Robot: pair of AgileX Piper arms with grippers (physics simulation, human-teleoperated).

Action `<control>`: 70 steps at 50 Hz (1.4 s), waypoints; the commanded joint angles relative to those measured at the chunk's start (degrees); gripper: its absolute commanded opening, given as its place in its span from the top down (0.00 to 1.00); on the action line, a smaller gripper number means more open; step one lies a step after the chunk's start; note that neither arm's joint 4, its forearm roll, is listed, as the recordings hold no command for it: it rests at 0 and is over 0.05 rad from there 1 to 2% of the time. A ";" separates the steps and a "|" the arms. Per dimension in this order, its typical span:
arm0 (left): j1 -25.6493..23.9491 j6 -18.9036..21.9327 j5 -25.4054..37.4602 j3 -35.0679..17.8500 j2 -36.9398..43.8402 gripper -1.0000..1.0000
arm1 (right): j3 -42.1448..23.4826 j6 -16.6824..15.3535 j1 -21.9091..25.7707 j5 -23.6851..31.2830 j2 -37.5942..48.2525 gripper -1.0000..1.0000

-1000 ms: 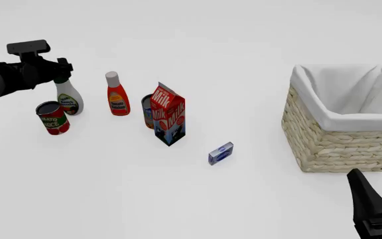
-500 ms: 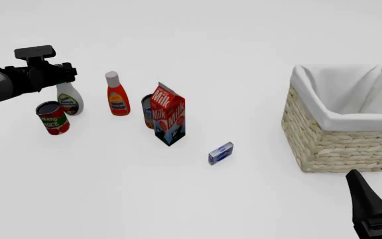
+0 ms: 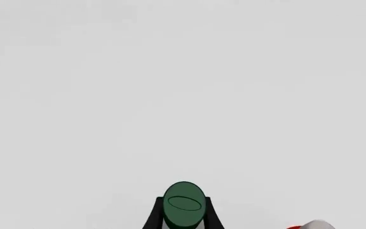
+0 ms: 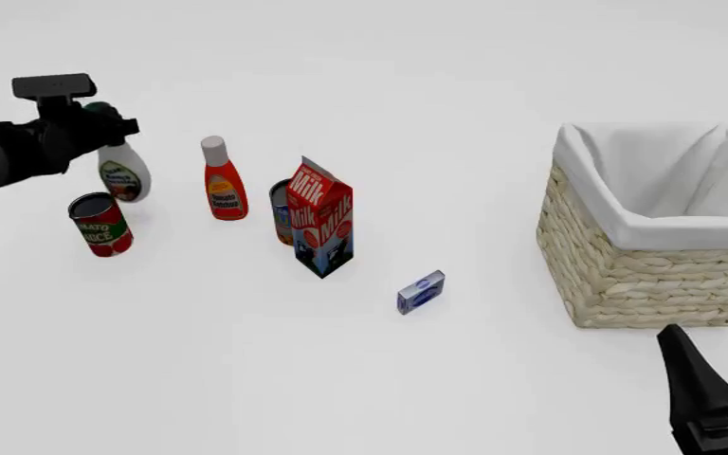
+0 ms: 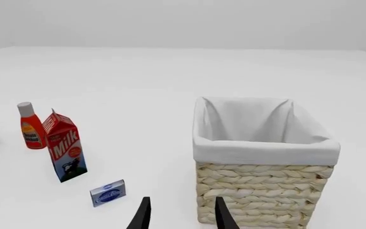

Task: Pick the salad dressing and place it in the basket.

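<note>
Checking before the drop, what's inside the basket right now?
Inside the basket only white cloth lining shows, with no items visible; its floor is hidden by the rim in both views.

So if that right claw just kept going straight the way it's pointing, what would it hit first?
Most likely the basket. In its own camera the right gripper points at the wicker wall just ahead, with nothing between them. The small blue box lies off to one side, seemingly clear of that line, though depth is hard to judge.

The left arm [image 4: 16, 150] is matte black with a grey round joint; the right gripper [image 4: 718, 393] has black pointed fingers.
</note>
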 commanded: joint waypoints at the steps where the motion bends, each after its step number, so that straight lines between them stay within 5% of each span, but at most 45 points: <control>1: 0.43 0.78 -2.92 1.72 -5.76 1.00 | -0.17 0.01 0.30 0.01 0.01 0.00; 16: -3.60 0.06 2.30 0.81 -15.58 1.00 | -0.56 0.21 0.94 0.10 0.02 0.00; 26: -7.59 4.55 0.79 7.22 -24.37 1.00 | -0.61 0.11 1.52 0.01 0.03 0.00; 34: -17.75 3.94 -2.45 16.46 -35.39 1.00 | -0.47 0.24 1.94 -0.19 0.06 0.00; 41: -28.14 1.97 0.98 20.51 -42.79 1.00 | -0.48 0.25 2.27 -0.25 0.07 0.00; 70: -50.01 5.38 6.61 24.44 -51.86 1.00 | 0.18 0.63 2.27 -0.90 -0.02 0.00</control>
